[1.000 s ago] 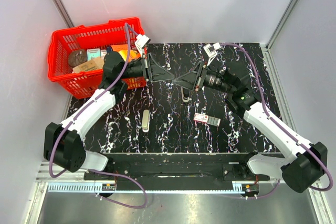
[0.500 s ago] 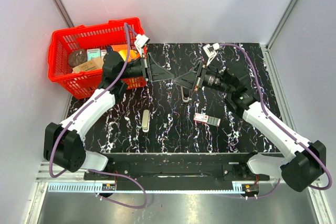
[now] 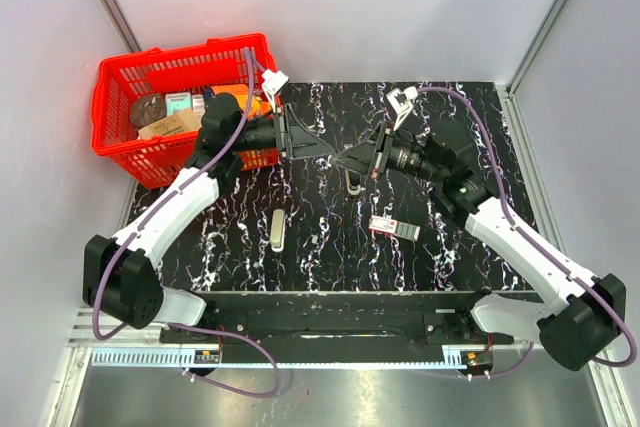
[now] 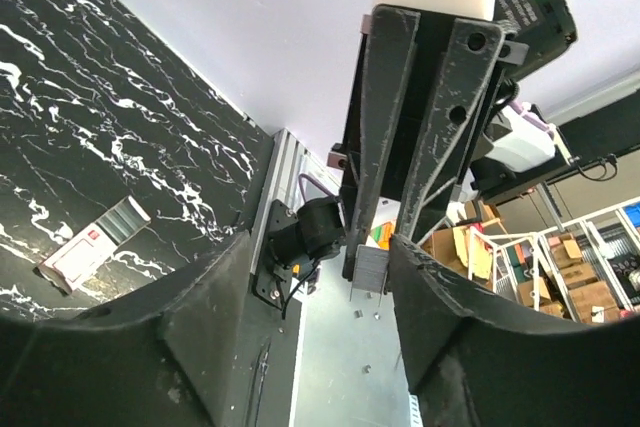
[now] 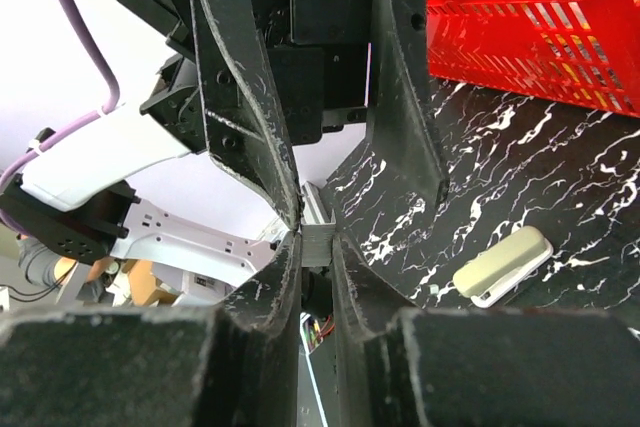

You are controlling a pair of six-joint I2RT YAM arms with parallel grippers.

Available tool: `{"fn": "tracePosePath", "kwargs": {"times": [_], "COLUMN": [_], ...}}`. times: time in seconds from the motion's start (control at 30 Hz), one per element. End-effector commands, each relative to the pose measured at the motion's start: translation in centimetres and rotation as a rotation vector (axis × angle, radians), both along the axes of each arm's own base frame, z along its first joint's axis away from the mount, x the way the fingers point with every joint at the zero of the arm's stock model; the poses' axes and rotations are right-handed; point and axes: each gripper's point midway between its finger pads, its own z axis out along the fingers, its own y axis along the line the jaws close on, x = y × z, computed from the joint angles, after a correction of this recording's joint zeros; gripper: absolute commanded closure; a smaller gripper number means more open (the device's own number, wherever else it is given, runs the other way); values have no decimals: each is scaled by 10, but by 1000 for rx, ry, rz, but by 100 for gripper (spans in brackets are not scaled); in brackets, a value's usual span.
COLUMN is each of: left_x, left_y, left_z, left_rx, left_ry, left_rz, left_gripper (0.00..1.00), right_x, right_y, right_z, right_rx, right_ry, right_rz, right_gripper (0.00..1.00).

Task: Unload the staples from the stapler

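The cream-white stapler lies on the black marbled table, left of centre, and shows again in the right wrist view as the stapler. Both grippers meet tip to tip above the table's middle. My right gripper is shut on a short grey strip of staples. My left gripper is open, its fingers spread on either side of the strip of staples without touching it. From above, the left gripper and right gripper almost touch.
A red basket with several items stands at the back left, close behind the left arm. A small red-and-white box lies right of centre. A thin grey metal piece lies under the grippers. Grey walls close off three sides.
The left gripper has opened and let go of the staple strip. The right gripper has closed further on it. Both arms shifted only slightly.
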Motion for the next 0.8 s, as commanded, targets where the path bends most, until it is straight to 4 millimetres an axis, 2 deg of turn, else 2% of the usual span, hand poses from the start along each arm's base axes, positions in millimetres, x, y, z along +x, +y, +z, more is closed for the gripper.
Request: {"fn": "tracePosePath", "kwargs": {"times": [0.0,0.07,0.13,0.23,0.37,0.47,0.6,0.77], "left_x": [9,15,23,35,50,53,52,42], "left_y": [8,12,18,26,36,46,65,80], "left_z": [15,14,9,-7,-47,-76,-102,-131], "left_rx": [34,50,82,175,352,476,600,701], "left_ry": [-100,-101,-125,-170,-182,-185,-256,-285], "left_rz": [67,89,124,173,201,202,231,205], "left_gripper": [34,19,15,14,16,16,15,14], "right_x": [-11,-9,-6,8,30,43,51,49], "right_y": [-8,-11,-16,-30,-51,-71,-97,-125], "right_z": [17,10,1,-34,-83,-119,-159,-195], "right_rx": [-6,-39,-82,-219,-412,-544,-698,-808], "right_ry": [-76,-61,-41,64,181,268,374,478], "right_rz": [-24,-43,-74,-193,-345,-466,-605,-746], "right_gripper": [92,92,92,92,94,99,99,100]}}
